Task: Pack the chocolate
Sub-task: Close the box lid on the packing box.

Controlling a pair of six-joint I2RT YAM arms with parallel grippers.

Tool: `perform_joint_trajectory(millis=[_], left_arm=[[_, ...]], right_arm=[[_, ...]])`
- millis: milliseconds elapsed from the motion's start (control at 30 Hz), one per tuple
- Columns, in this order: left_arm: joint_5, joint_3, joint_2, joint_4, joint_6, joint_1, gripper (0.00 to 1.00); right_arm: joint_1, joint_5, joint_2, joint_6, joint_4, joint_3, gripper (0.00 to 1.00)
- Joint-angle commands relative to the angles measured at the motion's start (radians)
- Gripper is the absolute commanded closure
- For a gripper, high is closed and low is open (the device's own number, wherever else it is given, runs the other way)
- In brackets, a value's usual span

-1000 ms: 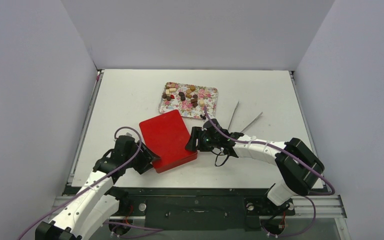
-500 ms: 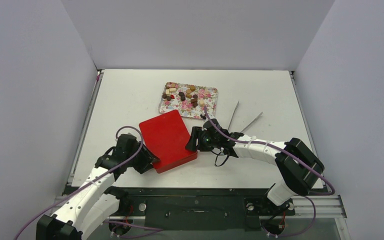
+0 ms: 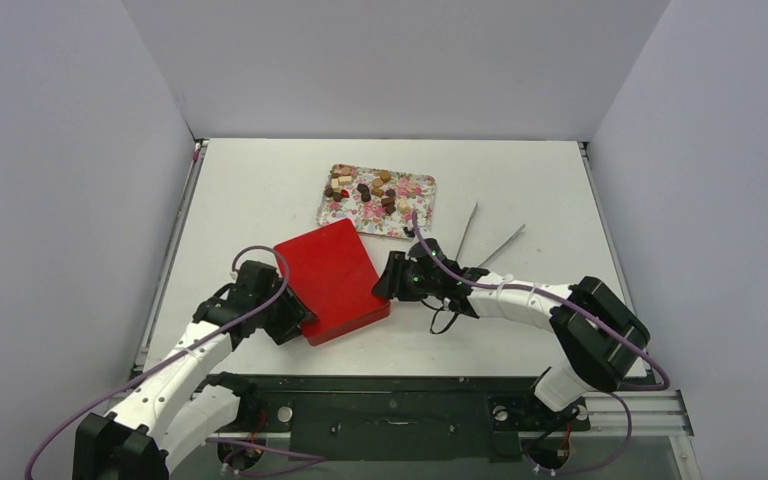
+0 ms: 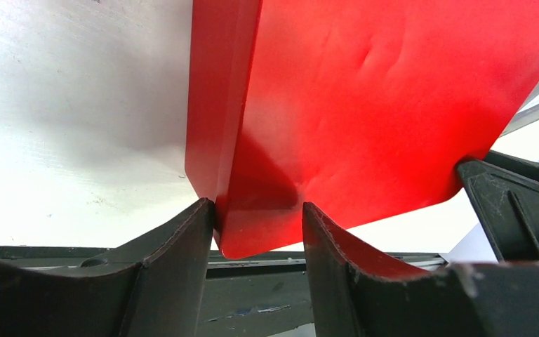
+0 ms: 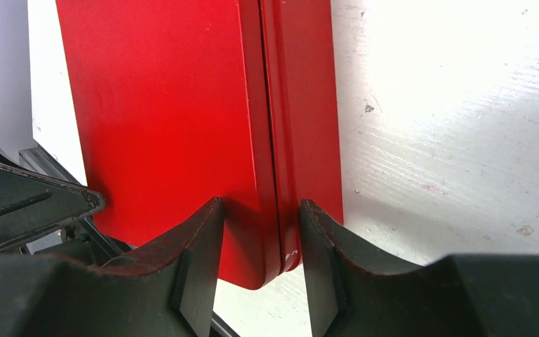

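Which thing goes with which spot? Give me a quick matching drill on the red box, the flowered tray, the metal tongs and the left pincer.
Things:
1. flat red rectangular box
2. floral-print rectangular tray
3. two thin metal tongs
4. left pincer

Places:
A. farthest back, holding the chocolate pieces
B. lying loose just right of the tray
C. at the box's near-left corner
D. nearer than the tray, closed

Pairs: 1-D, 2-A, 3-B, 4-C

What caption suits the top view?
The left hand and right hand hold a closed red box by opposite sides; chocolates sit on a flowered tray.
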Motion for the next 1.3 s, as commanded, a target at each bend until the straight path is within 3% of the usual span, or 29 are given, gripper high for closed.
perform_joint_trajectory(millis=[0,233,700,967,1267], left_arm=[[0.010,0.082,0.015,0.046,0.009,-0.016,0.53],[-0.004,0.125,0.031,0.025,0.013,-0.037,0.53],[-0.017,0.135,0.009,-0.019,0.014,-0.037,0.53],[0.049,0.105,-0.020,0.003,-0.027,-0.003,0.45],[0.133,0.032,-0.060,0.025,-0.044,0.068,0.44]], right_arm=[[0.019,-0.052,-0.020,0.000,0.011,-0.020,0.64],[0.026,-0.036,-0.031,-0.022,-0.030,0.008,0.50],[0.058,0.013,-0.020,-0.048,-0.082,0.050,0.49],[0.073,0.040,-0.003,-0.061,-0.125,0.078,0.43],[0.081,0.060,-0.003,-0.067,-0.144,0.089,0.42]])
